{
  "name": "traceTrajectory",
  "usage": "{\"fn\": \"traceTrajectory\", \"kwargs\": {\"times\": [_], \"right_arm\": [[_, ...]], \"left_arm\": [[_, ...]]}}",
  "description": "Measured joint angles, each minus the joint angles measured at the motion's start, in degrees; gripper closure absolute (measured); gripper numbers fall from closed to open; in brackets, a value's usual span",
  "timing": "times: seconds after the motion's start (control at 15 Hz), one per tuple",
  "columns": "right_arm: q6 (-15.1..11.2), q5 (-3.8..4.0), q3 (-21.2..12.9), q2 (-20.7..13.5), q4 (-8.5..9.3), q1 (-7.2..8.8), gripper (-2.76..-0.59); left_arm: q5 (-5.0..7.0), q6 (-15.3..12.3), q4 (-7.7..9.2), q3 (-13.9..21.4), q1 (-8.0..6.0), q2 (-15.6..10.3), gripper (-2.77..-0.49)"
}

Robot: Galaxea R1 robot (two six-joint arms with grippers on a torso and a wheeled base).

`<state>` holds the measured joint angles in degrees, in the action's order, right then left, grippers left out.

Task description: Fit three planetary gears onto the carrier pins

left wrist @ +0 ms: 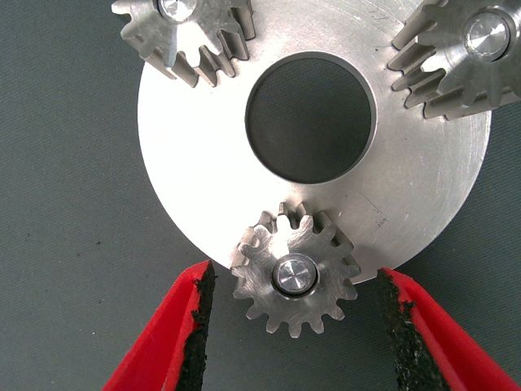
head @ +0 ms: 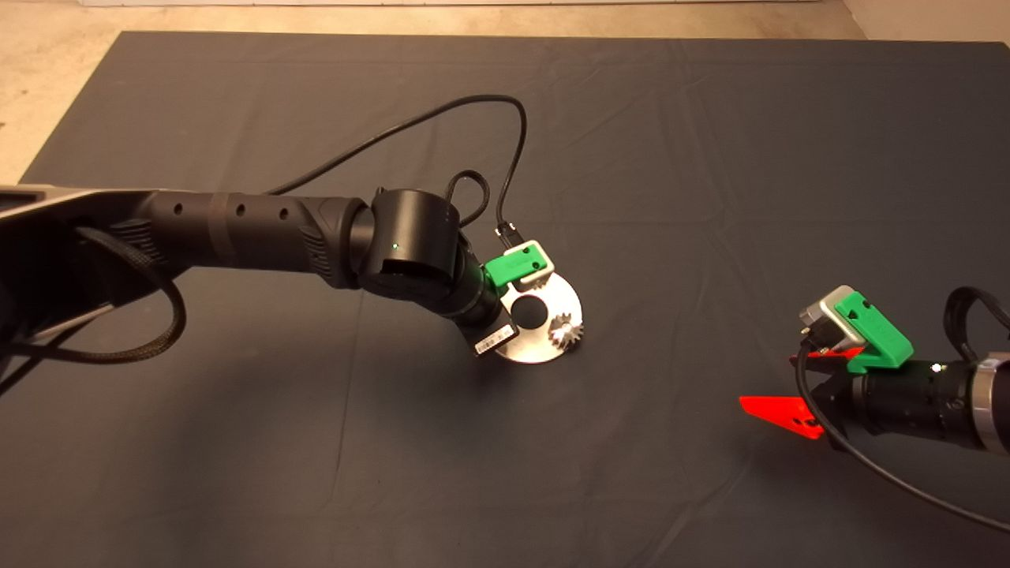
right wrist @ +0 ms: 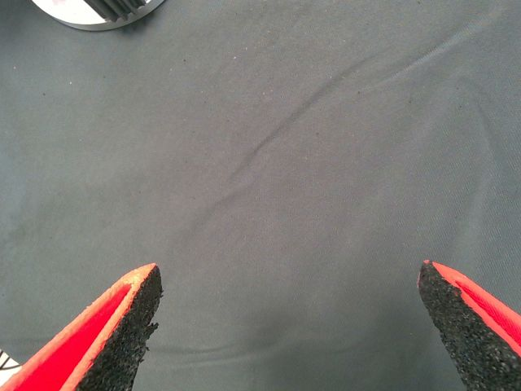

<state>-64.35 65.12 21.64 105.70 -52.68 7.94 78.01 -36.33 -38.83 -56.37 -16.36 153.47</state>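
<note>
The left wrist view alone shows all three planetary gears (left wrist: 295,274) seated on carrier pins (left wrist: 294,274) of the disc (left wrist: 423,187), one between the left gripper's (left wrist: 295,326) open jaws, untouched. The right gripper (head: 793,386) hovers apart, jaws spread wide.

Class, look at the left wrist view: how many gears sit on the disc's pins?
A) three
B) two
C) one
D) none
A: three gears sit on the disc, each with a pin end showing in its centre: one between the open left gripper's fingers, the others across the hole.
</note>
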Motion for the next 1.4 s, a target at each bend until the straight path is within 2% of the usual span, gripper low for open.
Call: {"fn": "traceTrajectory", "kwargs": {"times": [0.2,0.33,0.47,0.53,0.6,0.67,0.73,0.8,0.87,0.93,1.0,1.07,1.2,1.4], "right_arm": [[0.0,0.0,0.0,0.0,0.0,0.0,-2.36],[0.0,0.15,0.0,0.3,0.0,0.0,-2.36],[0.2,0.51,0.0,1.6,0.0,0.0,-2.36],[0.2,1.29,0.0,3.2,0.0,0.0,-2.36],[0.2,2.76,0.0,5.4,0.0,0.0,-2.36],[0.3,4.69,0.0,7.8,0.0,0.0,-2.36],[0.3,7.17,0.0,10.5,0.0,0.02,-2.36],[0.3,9.25,0.0,13.2,0.0,0.0,-2.36],[0.3,10.92,0.0,15.4,0.0,0.0,-2.36],[0.3,12.03,0.0,17.3,0.0,0.0,-2.36],[0.2,12.56,0.0,18.6,-0.02,0.0,-2.36],[0.2,12.87,0.0,19.3,-0.02,-0.02,-2.36],[0.2,13.13,0.0,19.4,-0.02,0.02,-2.36],[0.0,13.41,0.0,20.9,-0.02,0.02,-2.36]], "left_arm": [[0.56,0.0,0.02,0.2,-0.01,0.0,-1.32],[1.71,-0.1,0.3,2.1,-0.04,0.0,-1.32],[5.24,-1.7,0.68,5.2,-0.84,0.0,-1.32],[7.23,-3.6,0.68,7.8,-1.82,-0.4,-1.33],[8.79,-5.8,0.74,10.8,-2.99,-1.0,-1.43],[9.05,-7.8,1.07,13.5,-3.94,-1.5,-1.48],[9.04,-9.3,2.08,15.6,-4.86,-2.1,-1.49],[9.03,-11.0,3.52,17.3,-6.17,-3.1,-1.49],[9.17,-13.3,4.9,19.3,-8.05,-4.5,-1.49],[9.33,-16.0,5.67,21.7,-10.13,-5.8,-1.49],[9.5,-18.8,6.3,24.2,-11.77,-7.1,-1.49],[9.64,-21.4,6.64,26.8,-12.49,-7.7,-1.49],[9.45,-26.2,7.79,30.8,-12.58,-7.9,-1.49],[9.46,-32.9,7.63,34.3,-12.93,-8.3,-1.49]]}}
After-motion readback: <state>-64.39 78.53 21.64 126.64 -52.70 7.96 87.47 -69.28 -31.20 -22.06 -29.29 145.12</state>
